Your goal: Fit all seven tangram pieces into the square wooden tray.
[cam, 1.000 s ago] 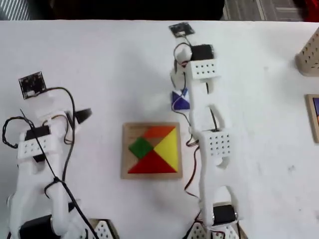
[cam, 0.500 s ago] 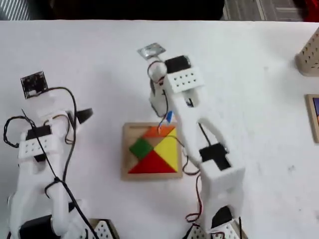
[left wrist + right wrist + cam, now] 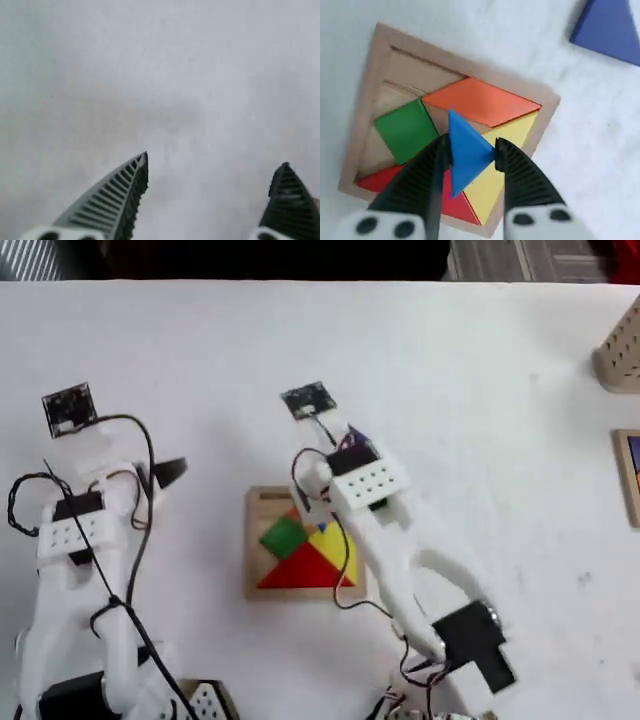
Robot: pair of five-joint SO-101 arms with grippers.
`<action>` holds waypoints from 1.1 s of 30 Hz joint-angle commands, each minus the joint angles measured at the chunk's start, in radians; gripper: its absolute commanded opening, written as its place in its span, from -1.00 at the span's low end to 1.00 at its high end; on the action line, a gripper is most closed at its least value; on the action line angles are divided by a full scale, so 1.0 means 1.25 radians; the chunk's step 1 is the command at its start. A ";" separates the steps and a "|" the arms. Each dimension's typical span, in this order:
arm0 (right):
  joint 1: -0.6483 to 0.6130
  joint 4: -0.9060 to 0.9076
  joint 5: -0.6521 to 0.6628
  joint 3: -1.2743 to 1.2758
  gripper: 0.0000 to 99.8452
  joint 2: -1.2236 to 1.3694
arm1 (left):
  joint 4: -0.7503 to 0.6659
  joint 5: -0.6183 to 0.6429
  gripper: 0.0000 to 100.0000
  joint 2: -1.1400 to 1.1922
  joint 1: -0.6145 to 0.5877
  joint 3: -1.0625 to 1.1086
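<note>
the right hand [image 3: 472, 150] pinches the small blue triangle [image 3: 465, 162] by two edges above the middle of the square wooden tray [image 3: 380, 47], probably to seat it in the bare notch beside the green square [image 3: 405, 131] and orange parallelogram [image 3: 481, 100]. the yellow triangle [image 3: 516, 134] and red triangle [image 3: 376, 181] crowd that notch; open wood shows along one rim. a larger blue piece [image 3: 612, 30] lies on the worktop [image 3: 580, 125] off the tray's corner. the left hand [image 3: 215, 161] hangs wide, empty.

No words, numbers or signs can be read here. The flat wooden picture board [image 3: 630, 475], far to the right of the square wooden tray [image 3: 251, 560], is too small to show any print.
</note>
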 commanded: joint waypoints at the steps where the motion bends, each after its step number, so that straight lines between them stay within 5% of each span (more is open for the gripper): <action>1: -0.017 -0.018 -0.103 0.000 -0.95 -0.044 | -0.021 -0.007 -0.24 -0.030 0.006 -0.021; 7: -0.073 -0.015 -0.301 -0.007 -0.95 -0.044 | -0.021 -0.007 -0.24 -0.030 0.006 -0.021; 26: -0.230 -0.095 -0.303 0.112 -0.94 -0.044 | -0.042 -0.027 -0.24 -0.029 0.009 -0.016; 33: -0.282 -0.087 -0.306 0.115 -0.52 -0.044 | -0.042 -0.027 -0.24 -0.029 0.009 -0.016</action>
